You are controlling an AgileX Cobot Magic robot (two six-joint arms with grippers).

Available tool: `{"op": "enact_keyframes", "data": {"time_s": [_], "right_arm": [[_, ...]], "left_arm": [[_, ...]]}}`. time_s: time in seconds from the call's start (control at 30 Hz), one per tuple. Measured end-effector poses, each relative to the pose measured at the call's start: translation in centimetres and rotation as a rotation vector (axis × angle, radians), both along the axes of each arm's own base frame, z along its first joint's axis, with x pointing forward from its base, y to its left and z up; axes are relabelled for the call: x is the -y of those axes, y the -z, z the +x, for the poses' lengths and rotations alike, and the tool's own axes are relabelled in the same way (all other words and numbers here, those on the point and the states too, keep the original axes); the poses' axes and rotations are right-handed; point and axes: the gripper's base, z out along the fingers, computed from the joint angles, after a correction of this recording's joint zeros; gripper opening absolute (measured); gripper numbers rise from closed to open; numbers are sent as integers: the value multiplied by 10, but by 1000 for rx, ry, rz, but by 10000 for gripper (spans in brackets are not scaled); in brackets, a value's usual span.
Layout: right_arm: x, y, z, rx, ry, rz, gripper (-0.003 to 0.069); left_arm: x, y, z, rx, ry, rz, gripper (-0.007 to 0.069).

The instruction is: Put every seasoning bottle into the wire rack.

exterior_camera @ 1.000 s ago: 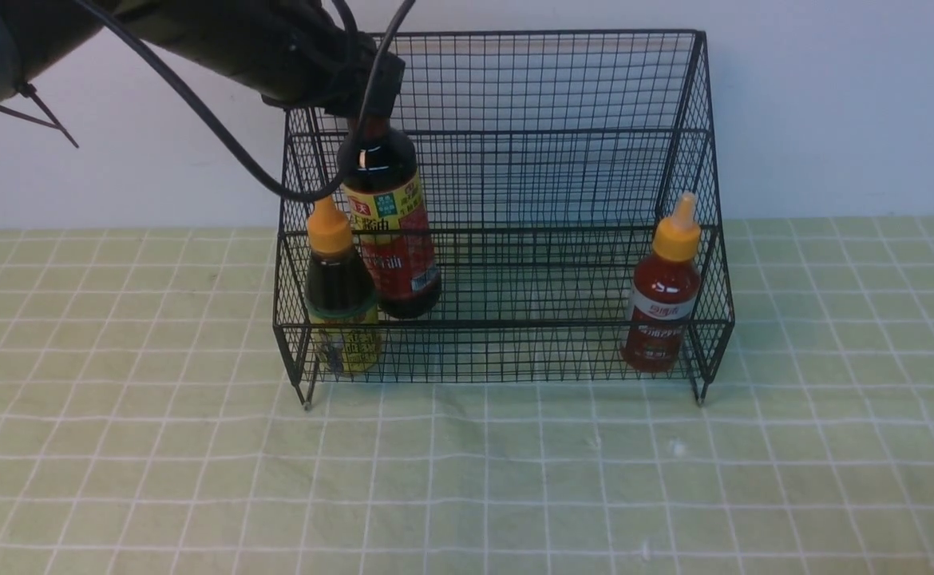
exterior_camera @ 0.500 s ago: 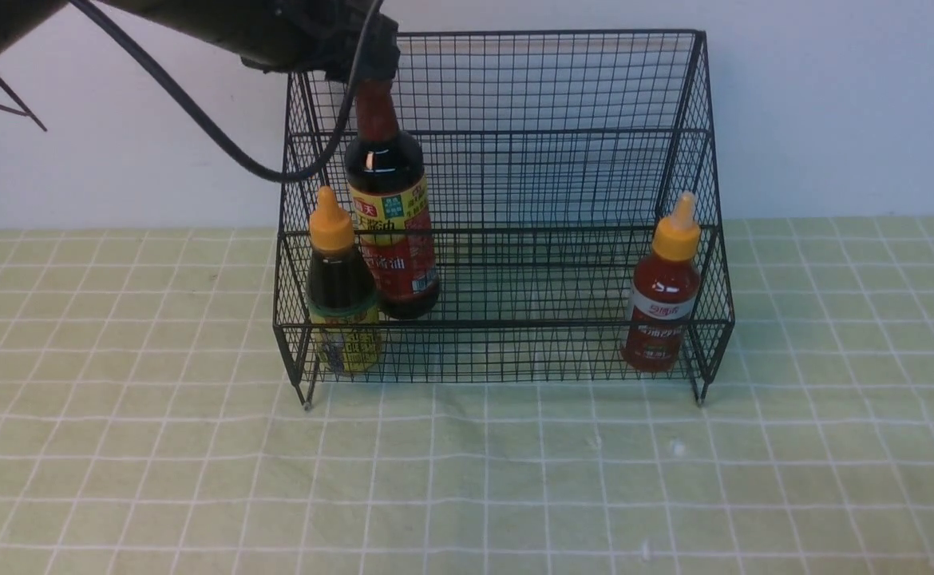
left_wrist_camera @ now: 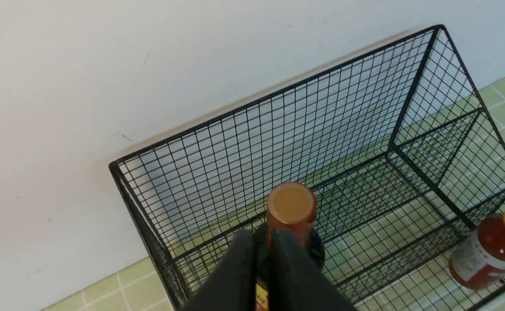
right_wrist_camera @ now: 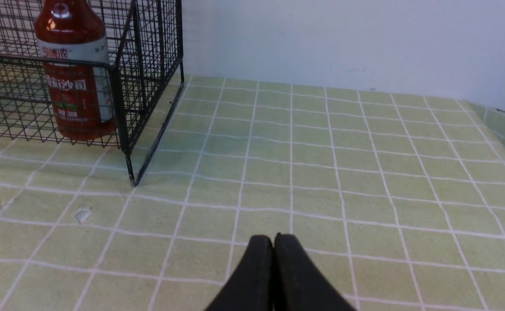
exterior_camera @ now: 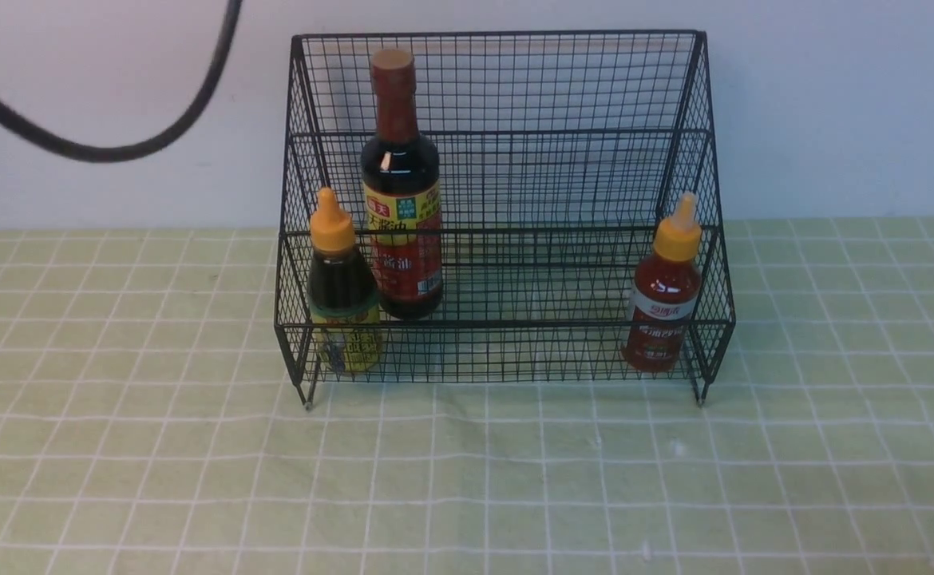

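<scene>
All three seasoning bottles stand inside the black wire rack point(exterior_camera: 499, 80). The tall soy-sauce bottle point(exterior_camera: 401, 216) is upright on the upper tier at the left. Just in front of it on the lower tier is the short dark bottle point(exterior_camera: 341, 287), and the red-sauce bottle point(exterior_camera: 662, 295) stands at the lower right. My left gripper point(left_wrist_camera: 264, 235) is out of the front view. In its wrist view it hovers shut, holding nothing, above and beside the tall bottle's brown cap point(left_wrist_camera: 291, 204). My right gripper point(right_wrist_camera: 273, 238) is shut and empty over the cloth, to the right of the rack point(right_wrist_camera: 149, 65).
A green checked cloth point(exterior_camera: 467, 479) covers the table up to a pale wall behind the rack. A black cable point(exterior_camera: 116, 148) loops across the upper left of the front view. The cloth's right edge point(right_wrist_camera: 500, 119) shows in the right wrist view.
My left arm has let go of the tall bottle's neck and risen up and out of the front view, and its jaws have closed. The bottle stays standing in the rack.
</scene>
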Motion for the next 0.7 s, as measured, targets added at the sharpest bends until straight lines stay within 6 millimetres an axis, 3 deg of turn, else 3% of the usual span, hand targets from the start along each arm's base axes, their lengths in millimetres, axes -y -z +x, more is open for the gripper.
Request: {"op": "enact_keyframes", "data": {"time_s": [0.13,0.27,0.33,0.47,0.6,0.63,0.7], "right_arm": [[0,0,0,0,0,0,-15],[0,0,0,0,0,0,-15],[0,0,0,0,0,0,-15],[0,0,0,0,0,0,-15],[0,0,0,0,0,0,-15],[0,0,0,0,0,0,-15],[0,0,0,0,0,0,-15]], "left_arm": [[-5,-12,-18,11,-7,0,-6],[-15,-29,-57,40,-24,-14,-6],[-19,-26,-71,42,-30,-15,-6],[-31,-10,-108,73,-66,-32,-6],[-42,16,-149,111,-101,-65,-6],[-43,27,-151,99,-105,-61,-6],[-52,45,-180,175,-121,-82,-6]]}}
